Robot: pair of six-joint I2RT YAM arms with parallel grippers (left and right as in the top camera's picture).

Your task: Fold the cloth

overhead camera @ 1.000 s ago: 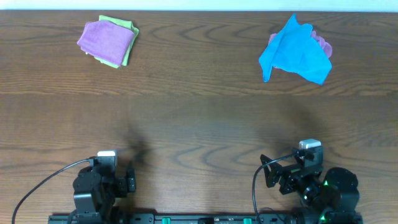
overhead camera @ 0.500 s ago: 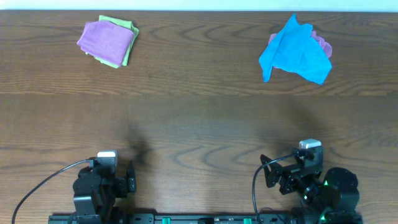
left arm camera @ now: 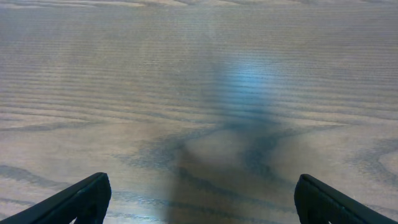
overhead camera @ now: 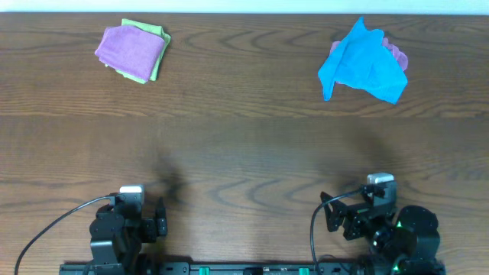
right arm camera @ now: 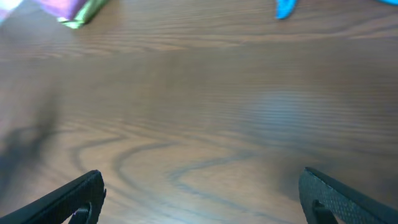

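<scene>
Lilac, green and blue fabric lies on the brown wood-grain tabletop (overhead camera: 244, 137) in the overhead view. There are three cloths, plus one pinkish edge (overhead camera: 396, 53) poking out from behind the blue cloth (overhead camera: 363, 65). The cloth (overhead camera: 128, 47) is folded and lies far to the left of the blue cloth, stacked on the folded green cloth (overhead camera: 158, 64). There are two arms. The right arm (overhead camera: 397, 233) sits well below the blue cloth at the near edge, and the left arm (overhead camera: 114, 229) sits below it and far to its left. Compared with the earlier overhead frames, every cloth lies as it did and both arms sit in about the same spots.

In the left wrist view, the left pincer (left arm camera: 202, 202) has its two fingers spread wide, with only wood grain between them.

In the right wrist view, the right pincer (right arm camera: 205, 199) is spread just as wide over the wood. The cloth and the tip of the blue cloth show at the top edge.
</scene>
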